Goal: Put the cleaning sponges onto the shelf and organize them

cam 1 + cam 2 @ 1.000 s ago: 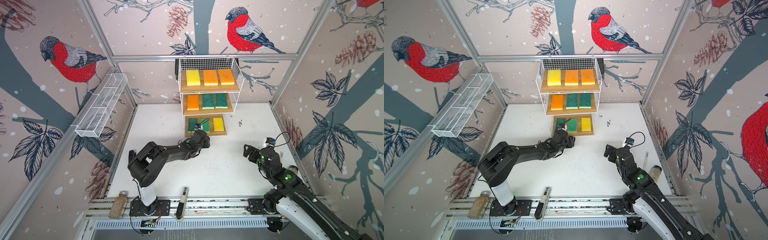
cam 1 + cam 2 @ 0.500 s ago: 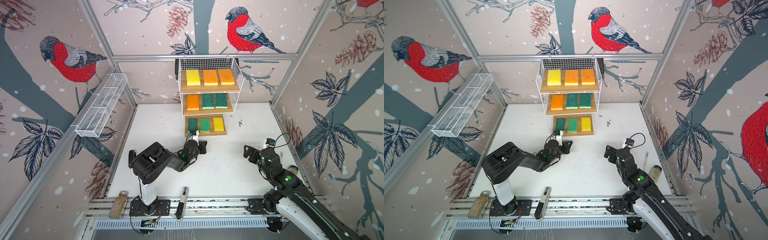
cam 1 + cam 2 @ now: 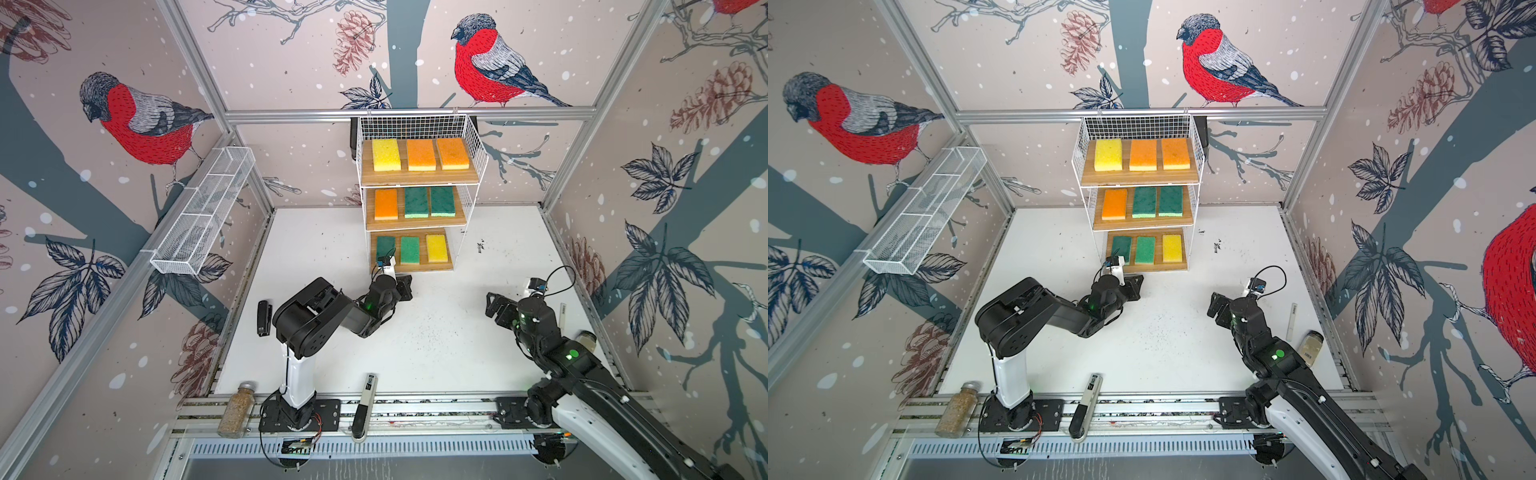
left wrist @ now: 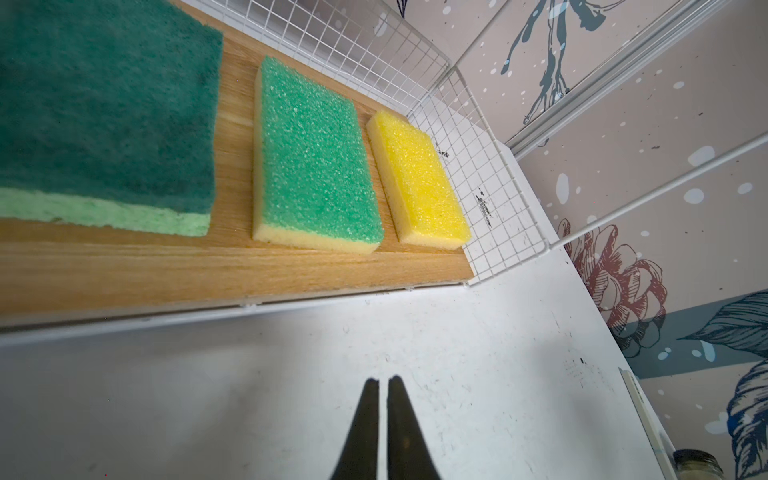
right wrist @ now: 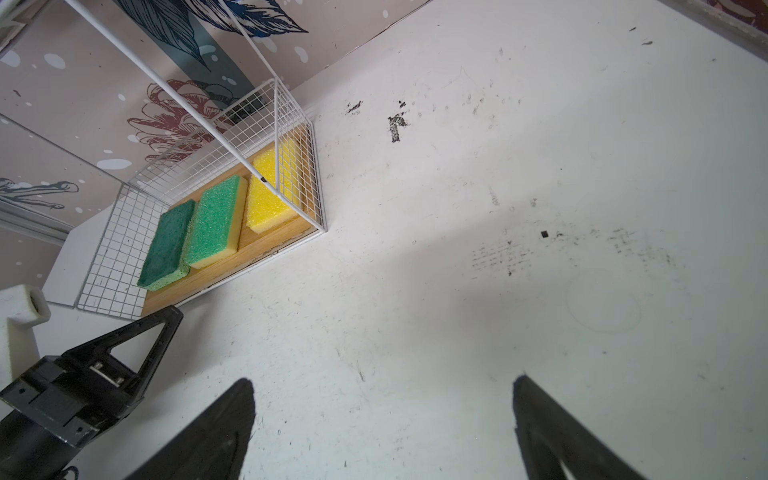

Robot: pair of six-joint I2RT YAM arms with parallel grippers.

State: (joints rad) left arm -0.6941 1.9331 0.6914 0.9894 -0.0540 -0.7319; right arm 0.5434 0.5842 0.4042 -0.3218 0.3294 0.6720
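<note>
My left gripper [image 3: 406, 286] is nearly closed on nothing. In the left wrist view its two black fingers [image 4: 401, 415] stand close together with a thin strip of table between them. It sits above the white table [image 3: 436, 353], just in front of the shelf [image 3: 415, 179], near its bottom board's left end. My right gripper [image 3: 493, 304] is released, its fingers spread wide and empty (bare table shows between them in the right wrist view). It is out to the right, nearer than the shelf and well apart from it.

All nine sponges lie flat on the shelf, three to a board, side by side.

- **Top, farthest board:** the top yellow sponge [image 3: 386, 154] is on the left. The first orange sponge [image 3: 421, 154] is in the middle and the second orange sponge [image 3: 453, 153] is on the right.
- **Middle board:** the third orange sponge [image 3: 386, 204] is on the left. Next to it are the middle green sponge [image 3: 416, 202] and the right green sponge [image 3: 442, 201], both with the dark scouring face up.
- **Bottom, nearest board:** the dark green sponge [image 3: 385, 248] is on the left, the lighter green sponge [image 3: 410, 249] in the middle and the bottom yellow sponge [image 3: 436, 248] on the right. Strips of bare wood separate them.

In both top views my left wrist camera hides the near end of the dark green sponge. A long white mesh basket [image 3: 203, 212] hangs on the left wall.
</note>
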